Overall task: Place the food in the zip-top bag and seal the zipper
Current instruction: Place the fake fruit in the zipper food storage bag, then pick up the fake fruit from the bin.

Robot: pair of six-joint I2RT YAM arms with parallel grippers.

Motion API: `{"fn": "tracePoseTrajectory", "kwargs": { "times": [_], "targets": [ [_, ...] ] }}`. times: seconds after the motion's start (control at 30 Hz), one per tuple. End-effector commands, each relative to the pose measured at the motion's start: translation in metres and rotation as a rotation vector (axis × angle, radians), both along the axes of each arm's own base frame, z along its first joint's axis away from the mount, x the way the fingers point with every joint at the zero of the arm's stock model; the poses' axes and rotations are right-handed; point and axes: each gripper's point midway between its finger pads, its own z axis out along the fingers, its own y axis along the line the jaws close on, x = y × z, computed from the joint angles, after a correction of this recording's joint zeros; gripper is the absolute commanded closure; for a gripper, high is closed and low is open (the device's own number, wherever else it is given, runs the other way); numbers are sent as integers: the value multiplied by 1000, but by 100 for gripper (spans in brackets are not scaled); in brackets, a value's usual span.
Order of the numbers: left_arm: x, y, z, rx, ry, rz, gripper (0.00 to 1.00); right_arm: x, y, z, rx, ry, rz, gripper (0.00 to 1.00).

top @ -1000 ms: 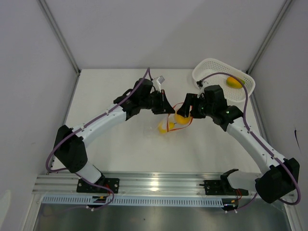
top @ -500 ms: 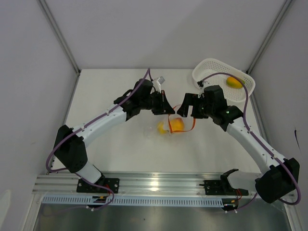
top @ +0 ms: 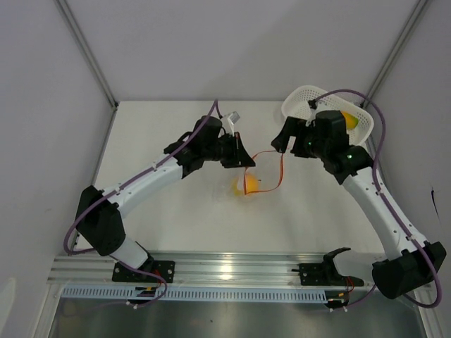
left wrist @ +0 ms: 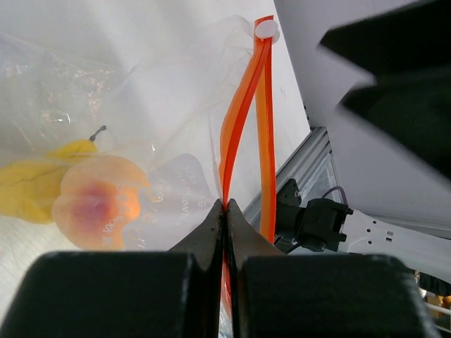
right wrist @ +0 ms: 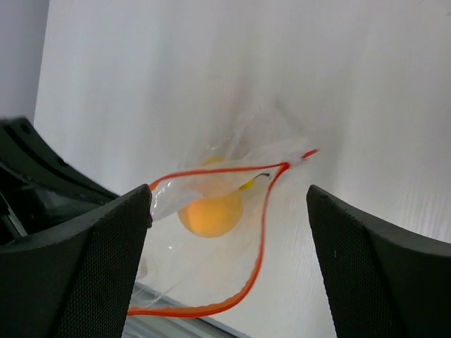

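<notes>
Step in hand: loading, two of three in.

- Bag (left wrist: 141, 84) lies on the counter (top: 190, 225) about midway between the left and right edges, a little nearer the far edge than the near one. Its mouth gapes toward the right edge.
- Inside it, a peach (left wrist: 95, 204) and a pear (left wrist: 32, 190) sit touching at the closed end.
- Zipper (left wrist: 264, 141) is unsealed. The two orange strands are parted and loop wide in the right wrist view.
- Left gripper (left wrist: 225, 211) is clenched on one strand of the zipper. It pinches that strand alone, the other running free just beside it. This is what holds the mouth up and open.
- Right gripper (top: 280, 143) is released, its fingers spread wide with nothing between them. It hangs over the counter between the bag and the basket (top: 299, 95), clear of both.
- Last fruit (top: 348, 120) is in the basket at the far right corner, partly hidden behind the right arm and its cable. I cannot tell how it lies.

Judgement: the drop-in is done for two pieces, and the fetch of the third comes next.

What your next move calls for:
- Swing the right claw toward the far right corner and come down inside the basket wall, not on it.
- Close on the fruit across its narrow side, since a rounded toy will likely squirt out of a shallow grip.
- Leave the left pinch as it is. If it lets go, the mouth probably collapses.
- Seal only after the third piece is in.
</notes>
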Motion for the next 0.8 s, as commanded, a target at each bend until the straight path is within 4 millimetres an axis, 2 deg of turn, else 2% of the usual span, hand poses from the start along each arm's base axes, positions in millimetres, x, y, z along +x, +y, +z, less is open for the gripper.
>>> {"fn": "tracePoseTrajectory", "kwargs": {
  "times": [0.0,0.03,0.07,0.13,0.17,0.2,0.27,0.3,0.33,0.37,0.4,0.43,0.47,0.5,0.57,0.6,0.63,0.7,0.77],
  "targets": [
    [-4,6,13,-13,-72,2,99,23,-37,40,6,-93,-135,8],
    [-3,8,12,-6,-78,8,99,30,-46,49,8,-113,-168,8],
    [-4,9,7,1,-76,7,100,42,-65,51,7,-128,-225,7],
    [-5,11,8,3,-90,10,99,56,-86,58,-2,-162,-290,6],
    [-6,13,1,13,-84,11,99,67,-96,61,-8,-189,-325,5],
    [-6,14,1,14,-93,11,99,77,-120,61,-40,-205,-405,2],
    [-7,16,-1,16,-101,13,99,94,-143,65,-59,-228,-476,1],
    [-8,17,-4,17,-102,12,99,107,-160,54,-77,-202,-522,1],
    [-10,16,-3,14,-106,5,99,114,-169,51,-91,-203,-549,1],
    [-11,17,-4,13,-106,2,100,123,-174,57,-90,-224,-566,1],
    [-14,17,-9,16,-102,-5,100,136,-188,42,-105,-190,-597,1],
    [-14,16,-8,11,-107,-7,99,144,-194,39,-124,-189,-617,1],
    [-17,15,-7,4,-110,-15,99,153,-199,45,-132,-210,-634,1],
    [-21,15,-13,9,-99,-20,99,167,-206,26,-158,-171,-648,1],
    [-25,15,-15,-3,-99,-26,99,180,-221,14,-206,-148,-698,0],
    [-29,14,-12,-15,-107,-33,99,188,-228,18,-218,-153,-724,1],
    [-33,15,-17,-13,-103,-34,100,200,-237,-7,-250,-100,-746,0],
    [-35,17,-15,-20,-119,-36,99,210,-250,-23,-292,-66,-790,1],
    [-35,19,-13,-16,-132,-30,99,228,-257,-44,-310,-35,-795,1]
  ]
}}
